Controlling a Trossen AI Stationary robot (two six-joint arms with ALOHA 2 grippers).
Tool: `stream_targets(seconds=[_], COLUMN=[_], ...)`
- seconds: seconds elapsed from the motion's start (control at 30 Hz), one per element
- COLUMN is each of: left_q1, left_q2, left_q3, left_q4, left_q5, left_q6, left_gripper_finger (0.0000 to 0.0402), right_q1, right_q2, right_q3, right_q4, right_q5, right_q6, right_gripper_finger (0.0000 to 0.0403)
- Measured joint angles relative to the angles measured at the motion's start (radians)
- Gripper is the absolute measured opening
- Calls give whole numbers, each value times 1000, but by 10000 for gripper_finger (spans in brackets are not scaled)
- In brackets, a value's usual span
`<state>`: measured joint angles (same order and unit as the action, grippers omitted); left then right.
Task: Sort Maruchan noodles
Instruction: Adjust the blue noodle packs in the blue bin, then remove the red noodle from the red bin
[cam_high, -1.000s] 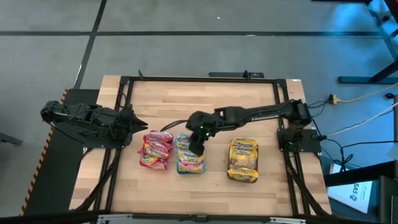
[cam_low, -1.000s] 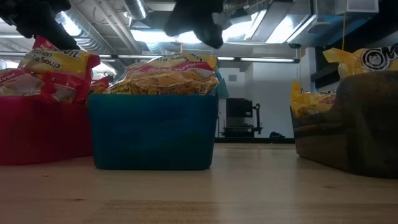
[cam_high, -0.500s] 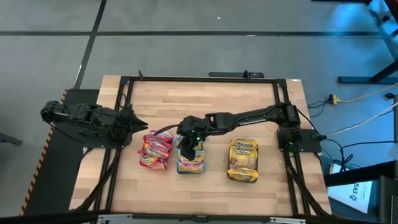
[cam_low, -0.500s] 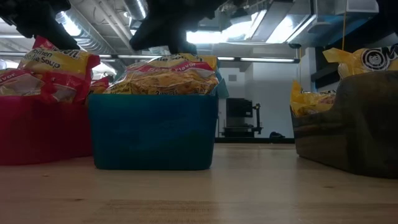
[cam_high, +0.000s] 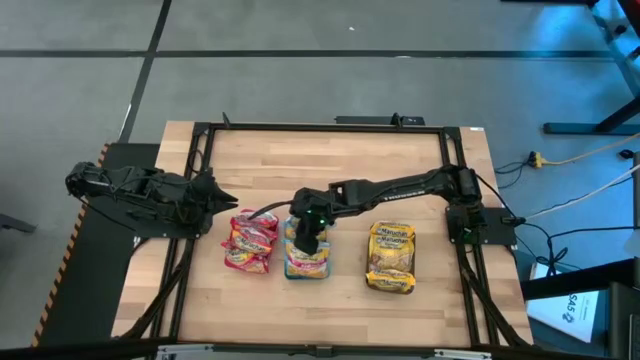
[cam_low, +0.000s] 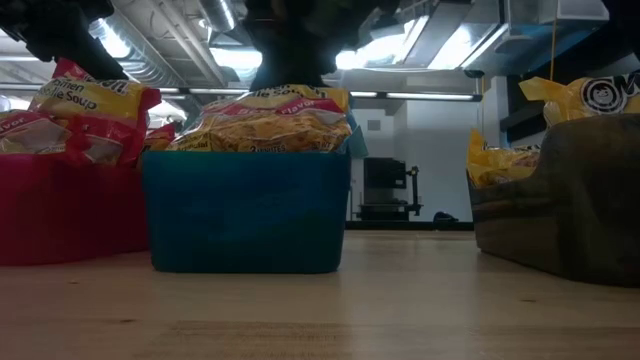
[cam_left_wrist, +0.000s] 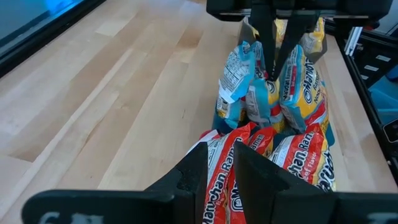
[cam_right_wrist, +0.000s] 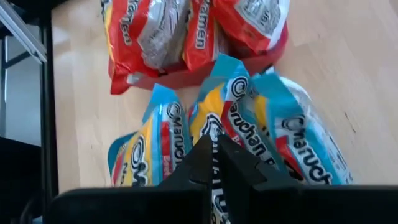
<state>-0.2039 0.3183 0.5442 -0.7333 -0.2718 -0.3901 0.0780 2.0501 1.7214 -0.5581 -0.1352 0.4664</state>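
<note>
From above, the right gripper hangs directly over the blue-edged noodles at table centre, fingers pinched together, nothing held; red noodles lie at its nine o'clock, yellow noodles at three. The left gripper, slightly parted and empty, waits at ten o'clock. Low down, blue-edged packets fill the teal tray. The right wrist view looks straight down onto them.

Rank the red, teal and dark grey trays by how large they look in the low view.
1. Teal tray: whole front wall visible.
2. Dark grey tray and red tray: both are cut by the picture's edge and look about alike, so no ranking between them. Nearness to the camera also skews this.
</note>
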Motion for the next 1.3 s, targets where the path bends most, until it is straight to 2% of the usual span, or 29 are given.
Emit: stream_targets(seconds=[0.47,0.83,1.03,1.3], left_q1=[0,0,0,0], left_q2=[0,0,0,0], left_q3=[0,0,0,0], left_q4=[0,0,-1,-6], left_q5=[0,0,0,10], left_q6=[-1,0,0,-1], left_gripper_finger=[71,71,71,71], right_q1=[0,1,1,29], right_q2=[-2,-10,-105,-282], right_q3=[2,-2,-2,0], right_q4=[-93,-79,-77,-18], right_q5=[13,9,55,33], right_q6=[0,16,18,-66], right_gripper_finger=[26,25,4,14])
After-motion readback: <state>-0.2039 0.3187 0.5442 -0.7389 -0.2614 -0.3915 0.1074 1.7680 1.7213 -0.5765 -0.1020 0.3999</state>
